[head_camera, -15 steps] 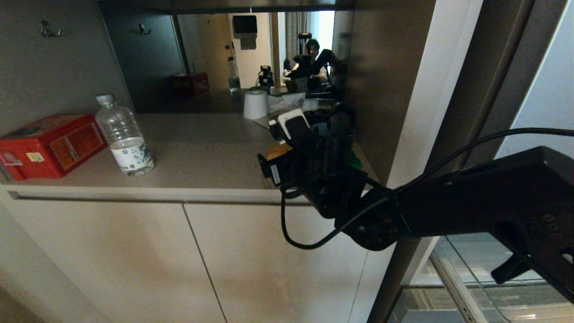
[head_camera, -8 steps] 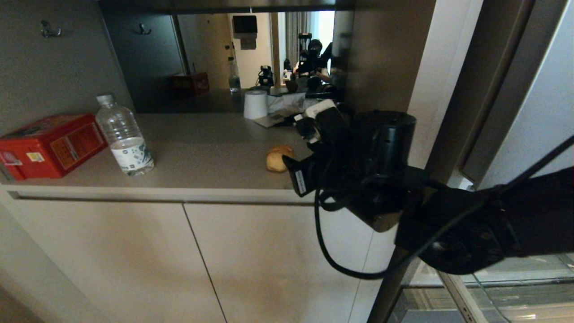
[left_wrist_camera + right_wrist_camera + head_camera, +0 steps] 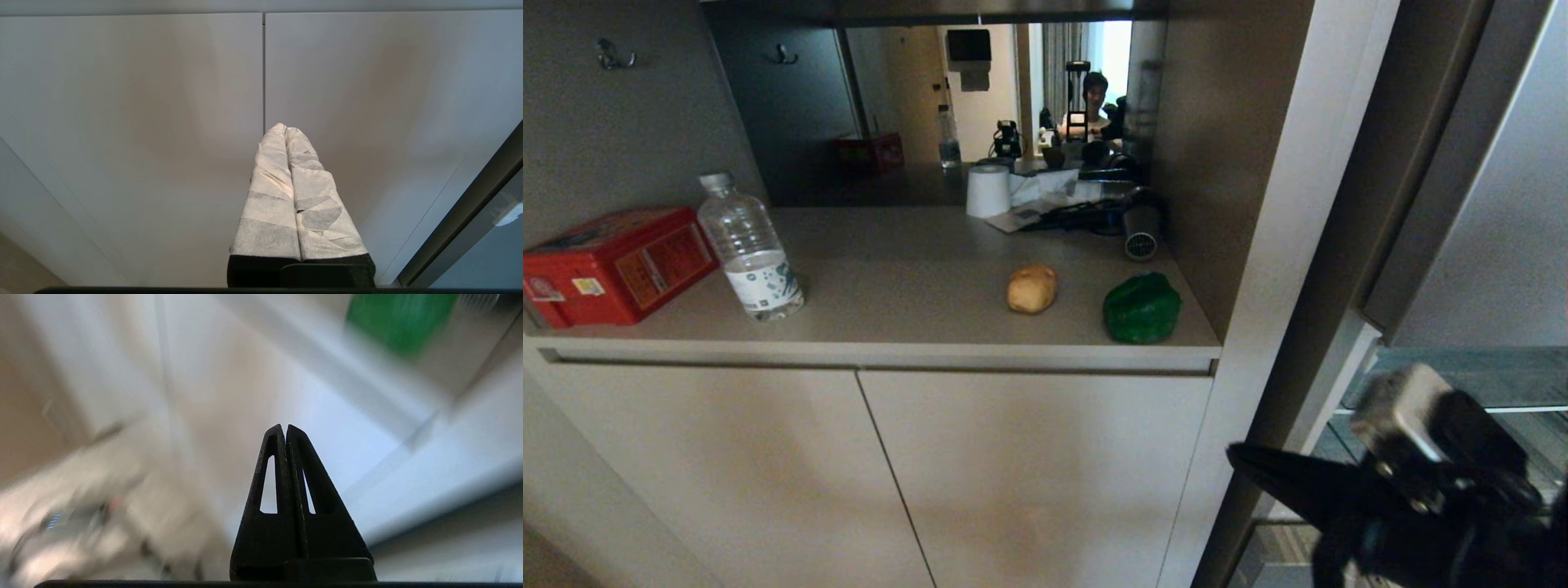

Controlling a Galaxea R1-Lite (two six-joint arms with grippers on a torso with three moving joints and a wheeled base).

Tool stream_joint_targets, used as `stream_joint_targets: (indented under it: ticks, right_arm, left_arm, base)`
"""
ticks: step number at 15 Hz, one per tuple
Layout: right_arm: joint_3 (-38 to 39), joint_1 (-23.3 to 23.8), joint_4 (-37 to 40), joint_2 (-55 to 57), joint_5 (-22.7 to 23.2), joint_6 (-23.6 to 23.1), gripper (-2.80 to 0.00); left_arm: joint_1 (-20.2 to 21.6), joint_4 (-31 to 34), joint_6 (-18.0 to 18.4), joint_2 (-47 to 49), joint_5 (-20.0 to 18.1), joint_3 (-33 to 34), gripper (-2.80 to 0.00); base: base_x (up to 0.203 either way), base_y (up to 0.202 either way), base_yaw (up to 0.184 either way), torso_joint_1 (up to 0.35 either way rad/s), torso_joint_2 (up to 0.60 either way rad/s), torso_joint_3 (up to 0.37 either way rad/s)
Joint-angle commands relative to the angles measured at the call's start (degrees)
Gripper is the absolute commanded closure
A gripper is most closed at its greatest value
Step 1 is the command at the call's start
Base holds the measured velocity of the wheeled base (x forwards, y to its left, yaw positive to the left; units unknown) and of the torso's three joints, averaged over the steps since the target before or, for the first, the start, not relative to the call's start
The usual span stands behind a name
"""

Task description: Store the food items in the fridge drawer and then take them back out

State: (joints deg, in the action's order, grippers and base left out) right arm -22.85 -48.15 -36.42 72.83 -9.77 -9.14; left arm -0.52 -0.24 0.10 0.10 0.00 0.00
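Grey tabletop [image 3: 890, 286] in the middle holds the potato [image 3: 1032, 288] and green pepper [image 3: 1142, 307] side by side; right tool [image 3: 1241, 457], pinched shut and empty, is far below them at lower right

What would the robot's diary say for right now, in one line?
potato: on counter | green pepper: on counter, beside potato | right claw: shut, empty, low by fridge | left claw: shut, empty, facing cabinet doors
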Motion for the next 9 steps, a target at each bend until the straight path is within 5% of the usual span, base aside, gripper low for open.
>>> stream_joint_targets:
  ticks: [1,5,9]
  right_arm:
    - [10.46,0.02,-0.19,-10.43,1.97,2.22,0.0]
    - [22.64,5.85,-2.64,-18.23,4.2,10.32,0.0]
    - [24.6,8.72,-3.26,-21.84,4.23,15.63,0.0]
  left_arm:
    - [0.0,-0.02,-0.01,0.08,0.0,0.0,0.0]
    - [0.0,-0.02,-0.01,0.08,0.0,0.0,0.0]
    - [0.0,-0.02,-0.01,0.08,0.0,0.0,0.0]
  base:
    - [0.0,0.0,0.0,0.0,0.0,0.0]
    - [0.0,0.0,0.0,0.0,0.0,0.0]
    - [0.0,0.0,0.0,0.0,0.0,0.0]
